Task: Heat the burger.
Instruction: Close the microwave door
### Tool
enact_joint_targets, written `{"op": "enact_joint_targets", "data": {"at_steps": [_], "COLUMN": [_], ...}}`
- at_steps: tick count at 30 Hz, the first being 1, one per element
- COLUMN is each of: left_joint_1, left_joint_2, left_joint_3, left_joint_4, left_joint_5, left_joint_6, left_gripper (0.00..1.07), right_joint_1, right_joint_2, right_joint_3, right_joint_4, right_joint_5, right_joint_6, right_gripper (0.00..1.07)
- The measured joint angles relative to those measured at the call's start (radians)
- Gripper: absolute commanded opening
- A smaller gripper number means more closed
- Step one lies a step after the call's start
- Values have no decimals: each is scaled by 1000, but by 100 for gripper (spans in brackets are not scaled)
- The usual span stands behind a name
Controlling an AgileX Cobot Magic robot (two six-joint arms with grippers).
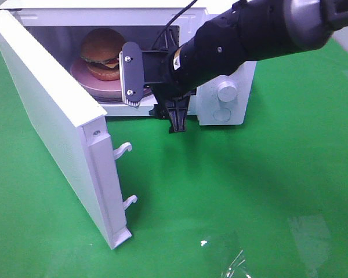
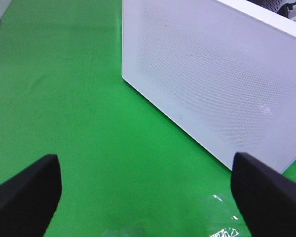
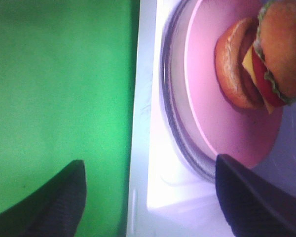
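1. At the microwave's (image 1: 223, 110) front sill, the right gripper (image 1: 153, 95) holds its fingers (image 3: 54, 197) wide and empty; a crooked retreat could clip the pink plate (image 1: 84, 81).
2. The burger (image 1: 102, 53) sits mid-plate inside; a knock could topple it.
3. The left gripper (image 2: 148, 197), wide and empty, could swing the open door (image 1: 46, 110) onto the right gripper.

- The burger (image 1: 100, 47) has its right edge hidden behind the right claw (image 1: 155, 114) in the high view. In the right wrist view the picture's edge cuts its top bun.
- The pink plate (image 1: 86, 78) goes behind that claw on its right side.
- The microwave (image 1: 229, 110) loses its top to the picture's edge, and any marks at its knob (image 1: 225, 91) are too small to read.
- The left claw (image 2: 148, 197) shows only two dark, blurred fingertips (image 2: 27, 197), cut off at the edge.
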Motion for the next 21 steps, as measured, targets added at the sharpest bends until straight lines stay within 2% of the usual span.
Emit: {"op": "enact_joint_targets", "data": {"at_steps": [6, 10, 13, 15, 21], "left_joint_1": [0, 0, 0, 0, 0], "left_joint_2": [0, 0, 0, 0, 0], "left_joint_3": [0, 0, 0, 0, 0], "left_joint_4": [0, 0, 0, 0, 0], "left_joint_5": [0, 0, 0, 0, 0], "left_joint_6": [0, 0, 0, 0, 0], "left_gripper": [85, 85, 85, 85, 85], "right_joint_1": [-30, -34, -34, -34, -34], "right_joint_2": [-63, -151, -164, -210, -276], "right_joint_3": [77, 177, 194, 248, 318], "right_joint_4": [0, 0, 0, 0, 0], "right_joint_5": [-3, -13, -14, -19, -19], "right_joint_6": [8, 54, 65, 108, 216], "right_gripper": [72, 72, 72, 72, 72]}}
